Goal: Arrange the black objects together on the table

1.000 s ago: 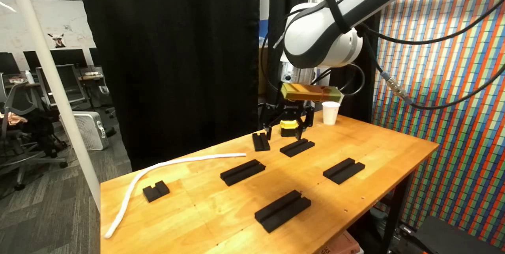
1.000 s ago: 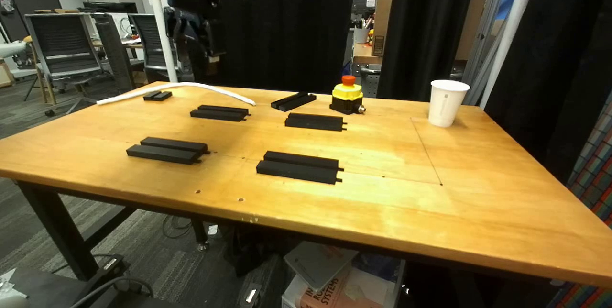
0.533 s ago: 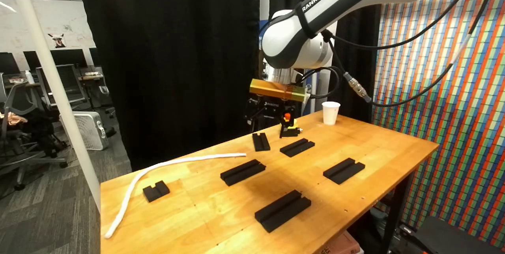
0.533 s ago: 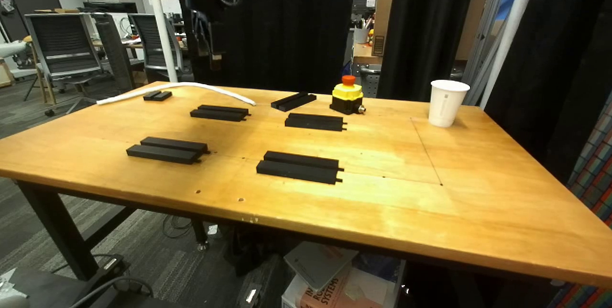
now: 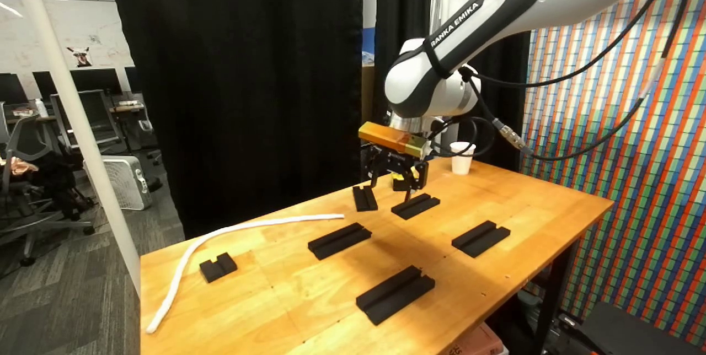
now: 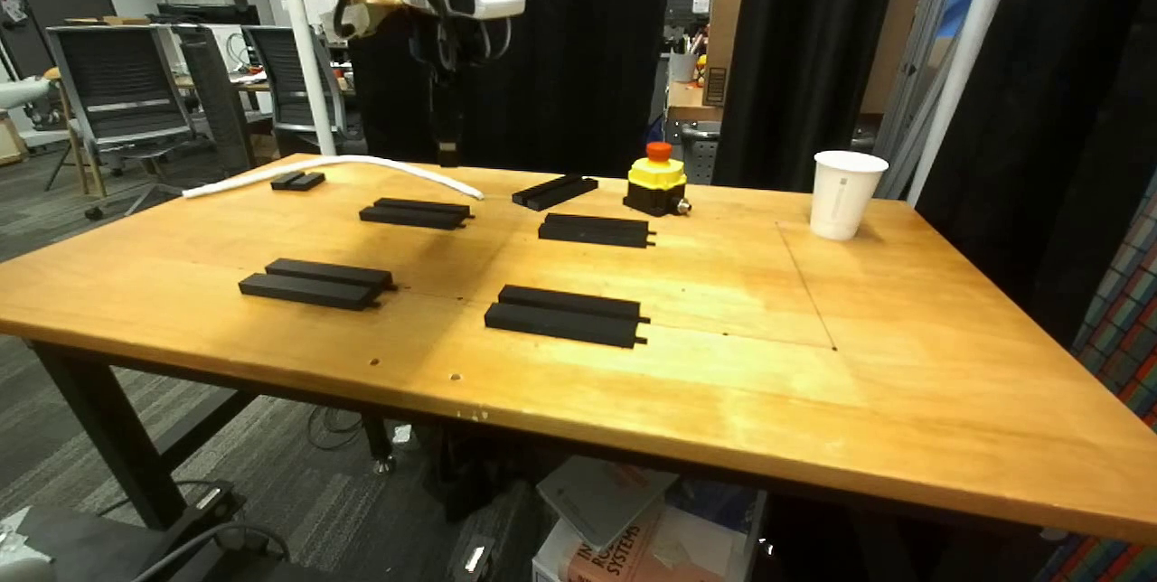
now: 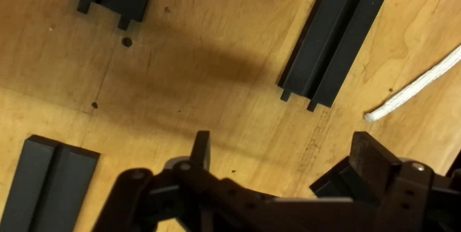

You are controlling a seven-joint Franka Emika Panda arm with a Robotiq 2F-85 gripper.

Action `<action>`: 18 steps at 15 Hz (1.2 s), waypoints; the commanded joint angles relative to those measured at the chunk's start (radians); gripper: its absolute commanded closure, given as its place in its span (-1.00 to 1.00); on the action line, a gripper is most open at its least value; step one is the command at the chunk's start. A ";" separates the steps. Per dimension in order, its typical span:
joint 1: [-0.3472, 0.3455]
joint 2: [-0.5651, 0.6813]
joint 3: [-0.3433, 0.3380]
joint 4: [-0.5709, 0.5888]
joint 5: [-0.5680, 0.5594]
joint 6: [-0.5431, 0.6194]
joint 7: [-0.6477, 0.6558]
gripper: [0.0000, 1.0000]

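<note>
The hand [image 7: 282, 145] is released: its two fingers [image 7: 201, 151] are spread wide, with bare worktop [image 6: 723, 401] showing between them in the wrist view. In an exterior view it hangs above the wood, to the left of the yellow-and-black emergency-stop button [image 6: 657, 177], apart from every slab. Six black grooved pieces lie flat there. A slanting black slab [image 6: 560, 194] is just left of the button; a second black slab [image 6: 592, 233] is just in front and to the left; a third black slab [image 6: 565, 322] is farther in front. A fourth black slab [image 6: 414, 215] lies well to the button's left, a fifth black slab [image 6: 307, 287] left and well in front, and the short black block [image 6: 307, 182] farthest left. A white cord [image 5: 265, 223] also runs left of the button; a white paper cup [image 6: 845, 198] stands upright to its right.
</note>
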 commanded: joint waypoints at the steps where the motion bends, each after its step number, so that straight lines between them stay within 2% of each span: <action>1: -0.004 -0.063 -0.019 -0.127 -0.001 0.101 0.165 -1.00; 7: -0.040 -0.139 -0.045 -0.350 -0.087 0.269 0.463 -1.00; 10: -0.081 -0.168 -0.056 -0.408 -0.158 0.251 0.523 -1.00; 18: -0.175 -0.142 -0.116 -0.412 -0.241 0.146 0.301 -1.00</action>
